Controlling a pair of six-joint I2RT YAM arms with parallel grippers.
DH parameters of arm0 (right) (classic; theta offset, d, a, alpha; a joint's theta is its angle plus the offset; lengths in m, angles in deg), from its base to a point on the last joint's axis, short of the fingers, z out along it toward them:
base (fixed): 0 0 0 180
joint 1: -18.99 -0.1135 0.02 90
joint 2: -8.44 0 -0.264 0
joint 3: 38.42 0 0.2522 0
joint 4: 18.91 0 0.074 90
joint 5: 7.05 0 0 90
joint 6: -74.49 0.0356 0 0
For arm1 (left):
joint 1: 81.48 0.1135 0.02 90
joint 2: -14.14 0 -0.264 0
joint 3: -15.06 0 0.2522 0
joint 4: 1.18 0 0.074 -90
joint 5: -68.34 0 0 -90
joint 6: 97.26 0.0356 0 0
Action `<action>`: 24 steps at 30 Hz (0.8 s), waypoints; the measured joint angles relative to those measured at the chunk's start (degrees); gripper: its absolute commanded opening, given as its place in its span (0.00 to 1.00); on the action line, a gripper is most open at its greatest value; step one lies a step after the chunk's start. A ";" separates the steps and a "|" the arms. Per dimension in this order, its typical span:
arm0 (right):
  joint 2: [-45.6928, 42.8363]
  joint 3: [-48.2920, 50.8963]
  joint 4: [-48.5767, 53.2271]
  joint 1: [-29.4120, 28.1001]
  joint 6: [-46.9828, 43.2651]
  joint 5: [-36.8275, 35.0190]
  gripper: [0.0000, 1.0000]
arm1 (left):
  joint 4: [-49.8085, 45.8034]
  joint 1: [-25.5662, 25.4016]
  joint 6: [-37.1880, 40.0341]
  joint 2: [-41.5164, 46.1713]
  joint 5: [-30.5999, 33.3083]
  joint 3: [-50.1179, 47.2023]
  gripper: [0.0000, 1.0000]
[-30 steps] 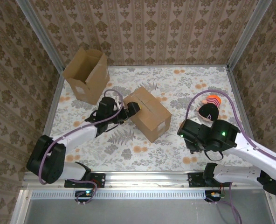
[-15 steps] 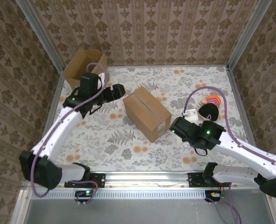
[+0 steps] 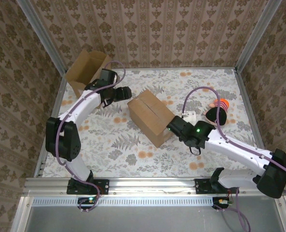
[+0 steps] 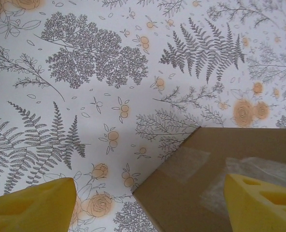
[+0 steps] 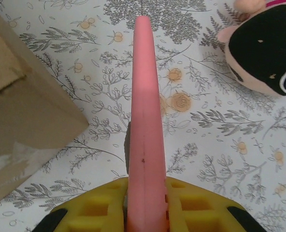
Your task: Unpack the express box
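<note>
Left claw (image 4: pixel 149 188) released: its two yellow fingers (image 4: pixel 34 203) stand wide apart with nothing between them, over the floral surface (image 4: pixel 94 72) by a corner of the closed brown cardboard box (image 4: pixel 201 193). The left wrist view gives the clear tape (image 4: pixel 186 162) on that corner. The top view puts the left claw (image 3: pixel 125 93) just left of the box's far end, apart from it.

Right claw (image 5: pixel 145 198) clenched on a long pink flat strip (image 5: pixel 145 96), which sticks straight out from between its fingers over the surface. In the right wrist view the box (image 5: pixel 27 106) lies left of the strip, not touching it, with a black plush toy (image 5: pixel 264 53) at upper right. The top view puts the right claw (image 3: pixel 173 126) just beside the box's near right end. Touching or not, cannot tell.

The closed box (image 3: pixel 152 116) lies mid-surface, skewed, flaps shut, between the two claws. The top view adds an open brown cardboard box (image 3: pixel 87 72) in the far left corner, and shows the plush toy (image 3: pixel 218 113) right of the closed box, well apart.

Counts: two arms, two claws, two cardboard boxes (one shut, one open), one plush toy, one pink strip.
</note>
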 measured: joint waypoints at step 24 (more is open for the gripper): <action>19.28 -15.30 -11.52 16.06 -15.78 9.84 0.00 | 3.08 -0.31 -1.18 13.97 2.19 -20.13 0.84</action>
